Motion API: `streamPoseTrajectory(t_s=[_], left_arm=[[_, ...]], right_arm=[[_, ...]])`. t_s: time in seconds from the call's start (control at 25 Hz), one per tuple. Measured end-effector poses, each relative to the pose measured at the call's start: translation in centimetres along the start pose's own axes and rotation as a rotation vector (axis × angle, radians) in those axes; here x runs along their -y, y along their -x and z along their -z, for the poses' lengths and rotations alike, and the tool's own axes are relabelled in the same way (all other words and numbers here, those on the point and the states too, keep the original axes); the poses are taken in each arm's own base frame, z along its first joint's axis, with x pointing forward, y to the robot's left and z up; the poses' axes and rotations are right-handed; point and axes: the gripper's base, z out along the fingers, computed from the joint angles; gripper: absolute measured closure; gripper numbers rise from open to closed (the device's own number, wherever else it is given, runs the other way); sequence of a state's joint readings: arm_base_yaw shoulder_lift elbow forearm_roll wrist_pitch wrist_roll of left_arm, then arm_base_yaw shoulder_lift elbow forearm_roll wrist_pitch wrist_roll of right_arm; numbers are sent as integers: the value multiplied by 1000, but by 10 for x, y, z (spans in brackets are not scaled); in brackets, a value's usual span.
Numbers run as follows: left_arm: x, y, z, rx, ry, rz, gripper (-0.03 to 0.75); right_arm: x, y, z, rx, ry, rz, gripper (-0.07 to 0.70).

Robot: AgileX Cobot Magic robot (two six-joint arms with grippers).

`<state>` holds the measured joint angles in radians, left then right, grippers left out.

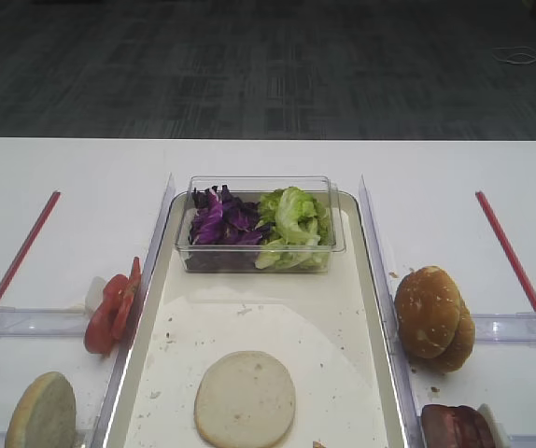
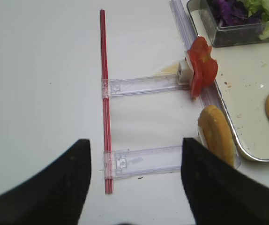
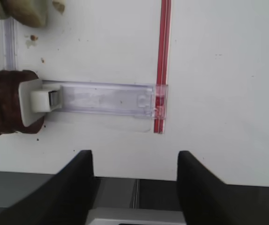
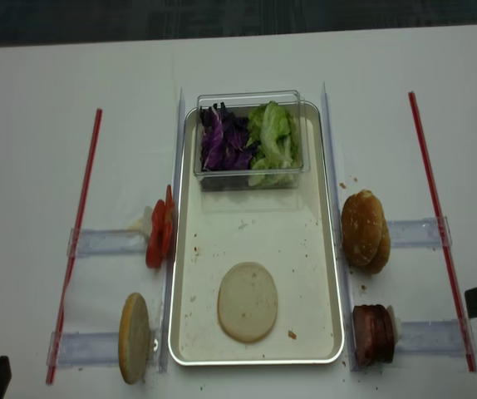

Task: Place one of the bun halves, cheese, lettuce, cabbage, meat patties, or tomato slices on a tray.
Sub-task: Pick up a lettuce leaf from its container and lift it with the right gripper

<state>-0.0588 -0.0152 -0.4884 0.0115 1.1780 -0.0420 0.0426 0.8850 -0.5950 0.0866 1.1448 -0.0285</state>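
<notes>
Right pincer [image 3: 134, 185] hangs spread wide, nothing between its dark fingers, over the white surface [image 3: 219, 70]. Left pincer [image 2: 135, 187] gapes empty too. On the silver-rimmed cream tray [image 4: 326, 249], one pale round bun half [image 4: 248, 302] lies cut face up at six o'clock, the clear plastic tub [image 4: 248, 176] at twelve.
</notes>
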Motion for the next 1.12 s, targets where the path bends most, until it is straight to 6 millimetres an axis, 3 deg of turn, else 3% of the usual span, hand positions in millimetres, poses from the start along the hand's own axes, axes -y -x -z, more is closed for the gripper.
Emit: streamPoseTrajectory(t_s=[0.68,1.12], left_arm=[[0,0,0,0,0,0,288],[0,0,0,0,0,0,288]], right_arm=[[-1,87,-1,-44,-1,5,230],[1,155,-16,-63,-11,12,234]])
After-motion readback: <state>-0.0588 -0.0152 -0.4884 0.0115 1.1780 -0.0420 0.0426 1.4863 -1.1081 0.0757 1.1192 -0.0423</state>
